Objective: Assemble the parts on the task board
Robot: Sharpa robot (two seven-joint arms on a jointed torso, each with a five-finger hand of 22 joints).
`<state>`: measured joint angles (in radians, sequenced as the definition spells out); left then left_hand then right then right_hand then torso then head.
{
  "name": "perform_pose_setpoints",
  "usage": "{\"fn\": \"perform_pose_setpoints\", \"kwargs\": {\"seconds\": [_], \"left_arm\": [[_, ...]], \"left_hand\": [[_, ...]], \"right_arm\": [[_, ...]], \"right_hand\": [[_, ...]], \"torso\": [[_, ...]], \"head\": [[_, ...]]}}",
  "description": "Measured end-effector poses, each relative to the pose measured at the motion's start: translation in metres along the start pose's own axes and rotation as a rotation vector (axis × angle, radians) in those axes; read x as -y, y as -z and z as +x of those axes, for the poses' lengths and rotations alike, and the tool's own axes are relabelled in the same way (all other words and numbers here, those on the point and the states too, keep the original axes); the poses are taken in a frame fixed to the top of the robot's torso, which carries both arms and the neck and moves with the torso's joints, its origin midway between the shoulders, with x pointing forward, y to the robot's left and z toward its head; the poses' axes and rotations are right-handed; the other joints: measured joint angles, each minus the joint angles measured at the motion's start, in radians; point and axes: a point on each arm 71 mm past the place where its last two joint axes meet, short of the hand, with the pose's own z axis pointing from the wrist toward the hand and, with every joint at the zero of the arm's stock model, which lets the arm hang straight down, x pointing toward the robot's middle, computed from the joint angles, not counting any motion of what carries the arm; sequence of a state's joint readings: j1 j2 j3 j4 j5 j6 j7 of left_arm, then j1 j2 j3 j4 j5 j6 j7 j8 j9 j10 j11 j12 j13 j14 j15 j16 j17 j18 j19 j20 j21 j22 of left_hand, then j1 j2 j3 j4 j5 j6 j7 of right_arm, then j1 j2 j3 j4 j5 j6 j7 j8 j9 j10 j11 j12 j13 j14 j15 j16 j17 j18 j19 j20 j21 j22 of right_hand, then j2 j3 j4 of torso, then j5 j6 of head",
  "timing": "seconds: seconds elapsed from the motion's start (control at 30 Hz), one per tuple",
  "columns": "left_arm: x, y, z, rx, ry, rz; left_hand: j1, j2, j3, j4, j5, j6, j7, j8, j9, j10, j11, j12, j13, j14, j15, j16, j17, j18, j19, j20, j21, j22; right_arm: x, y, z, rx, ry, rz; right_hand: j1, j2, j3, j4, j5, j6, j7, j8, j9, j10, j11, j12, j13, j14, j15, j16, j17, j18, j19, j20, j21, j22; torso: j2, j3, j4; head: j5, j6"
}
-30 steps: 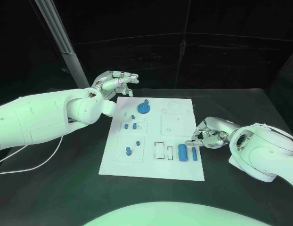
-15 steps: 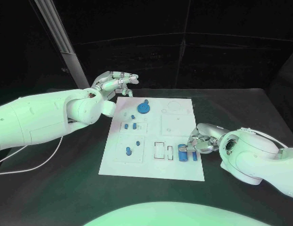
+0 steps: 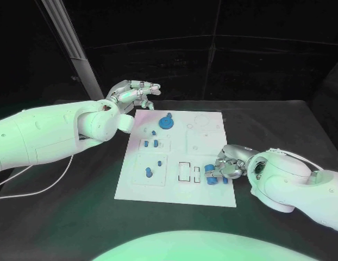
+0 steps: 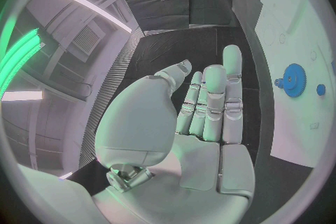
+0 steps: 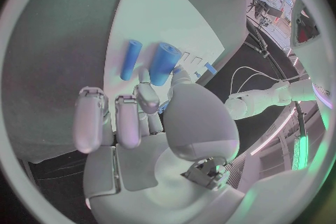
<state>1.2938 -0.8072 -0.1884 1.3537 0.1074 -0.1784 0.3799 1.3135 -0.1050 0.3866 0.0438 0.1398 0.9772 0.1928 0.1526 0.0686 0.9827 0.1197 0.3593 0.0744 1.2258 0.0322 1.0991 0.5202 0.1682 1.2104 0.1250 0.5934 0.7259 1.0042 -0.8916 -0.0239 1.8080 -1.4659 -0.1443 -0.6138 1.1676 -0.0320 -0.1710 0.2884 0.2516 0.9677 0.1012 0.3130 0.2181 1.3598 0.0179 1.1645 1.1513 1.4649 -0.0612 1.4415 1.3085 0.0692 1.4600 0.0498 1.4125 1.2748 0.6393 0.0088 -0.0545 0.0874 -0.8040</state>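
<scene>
Right hand (image 3: 229,165) curled over stubby blue cylinder (image 5: 164,63), contact unclear; looks light, rigid, slick; pinch mid-barrel. Left hand (image 3: 131,95) open, empty.

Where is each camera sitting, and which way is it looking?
Head view: sits on the robot's head, looks down at the task board; both white arms show, with the left hand and right hand.
Left wrist view: sits behind the left hand, looks along its straight fingers past the board's edge to the blue gear.
Right wrist view: sits behind the right hand, looks at two blue cylinders on the board.
Shared: the gear and cylinders also show from the head.
</scene>
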Motion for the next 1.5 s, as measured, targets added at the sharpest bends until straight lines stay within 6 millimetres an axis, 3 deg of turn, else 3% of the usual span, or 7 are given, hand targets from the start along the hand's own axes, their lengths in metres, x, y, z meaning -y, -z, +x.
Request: {"fn": "perform_pose_setpoints", "kwargs": {"seconds": [0.23,0.6,0.97,1.2,1.5], "left_arm": [[0.0,0.0,0.0,-0.001,0.0,-0.002],[0.0,0.002,-0.002,0.0,0.0,-0.004],[0.0,0.002,-0.001,-0.005,-0.001,-0.006],[0.0,0.002,-0.001,-0.008,0.0,-0.006],[0.0,0.002,0.0,-0.012,0.001,-0.007]], "left_hand": [[0.0,0.0,0.0,0.0,0.0,0.0,0.0,0.0,0.0,0.0,0.0,0.004,0.0,0.0,0.0,0.0,0.0,0.0,0.0,0.0,0.0,0.0],[0.0,0.0,0.0,0.0,0.0,0.0,0.0,0.0,0.0,0.0,0.0,0.005,0.0,0.0,0.0,0.0,0.0,0.0,0.0,0.0,0.0,-0.001],[0.0,0.0,-0.003,-0.003,0.0,0.0,0.0,0.0,0.0,0.0,0.0,0.005,0.0,0.0,0.0,0.0,-0.002,0.0,0.0,0.0,0.0,-0.001],[0.0,0.0,-0.003,-0.003,0.0,0.0,0.0,0.0,0.0,0.0,0.0,0.005,0.0,0.0,0.0,0.0,-0.002,0.0,0.0,0.0,0.0,-0.002],[0.0,0.0,-0.003,-0.003,0.0,0.0,0.0,0.0,0.0,0.0,0.0,0.005,0.0,0.0,0.0,0.0,-0.002,0.0,0.0,0.0,0.0,-0.001]], "right_arm": [[-0.005,-0.003,0.0,0.005,0.025,-0.003],[-0.005,-0.001,0.002,0.033,0.028,-0.005],[-0.013,0.008,-0.005,0.139,-0.103,-0.082],[-0.021,0.009,-0.006,0.164,-0.169,-0.12],[-0.038,-0.002,0.002,0.09,-0.199,-0.133]], "right_hand": [[0.035,0.016,-0.004,-0.004,0.008,-0.004,-0.004,0.01,0.011,0.0,0.0,0.009,0.013,0.0,0.0,0.005,0.0,0.0,0.0,0.0,0.002,0.003],[0.09,0.055,-0.001,-0.011,0.09,0.02,-0.02,0.047,0.036,0.027,-0.013,0.05,0.062,0.0,0.0,0.005,0.0,0.0,0.004,-0.004,0.004,0.008],[0.103,0.068,-0.012,-0.005,0.147,0.049,-0.027,0.063,0.058,0.037,-0.023,0.042,0.063,-0.001,-0.009,0.005,0.0,0.0,0.004,-0.011,0.008,0.01],[0.102,0.074,-0.016,-0.001,0.154,0.055,-0.028,0.063,0.064,0.037,-0.023,0.041,0.062,0.002,-0.012,0.005,0.0,0.0,0.007,-0.015,0.008,0.01],[0.072,0.104,-0.038,0.002,0.144,0.069,-0.042,0.063,0.073,0.035,-0.029,0.02,0.049,0.002,-0.012,0.005,0.0,0.0,0.007,-0.015,0.008,0.011]], "torso": [[0.0,0.0,0.0],[-0.002,0.0004,-0.0004],[-0.002,0.0006,0.0005],[-0.002,0.0004,0.0012],[-0.001,-0.0006,0.0022]], "head": [[0.0,-0.002],[0.002,-0.004],[-0.001,0.002],[0.0,0.004],[0.002,0.002]]}}
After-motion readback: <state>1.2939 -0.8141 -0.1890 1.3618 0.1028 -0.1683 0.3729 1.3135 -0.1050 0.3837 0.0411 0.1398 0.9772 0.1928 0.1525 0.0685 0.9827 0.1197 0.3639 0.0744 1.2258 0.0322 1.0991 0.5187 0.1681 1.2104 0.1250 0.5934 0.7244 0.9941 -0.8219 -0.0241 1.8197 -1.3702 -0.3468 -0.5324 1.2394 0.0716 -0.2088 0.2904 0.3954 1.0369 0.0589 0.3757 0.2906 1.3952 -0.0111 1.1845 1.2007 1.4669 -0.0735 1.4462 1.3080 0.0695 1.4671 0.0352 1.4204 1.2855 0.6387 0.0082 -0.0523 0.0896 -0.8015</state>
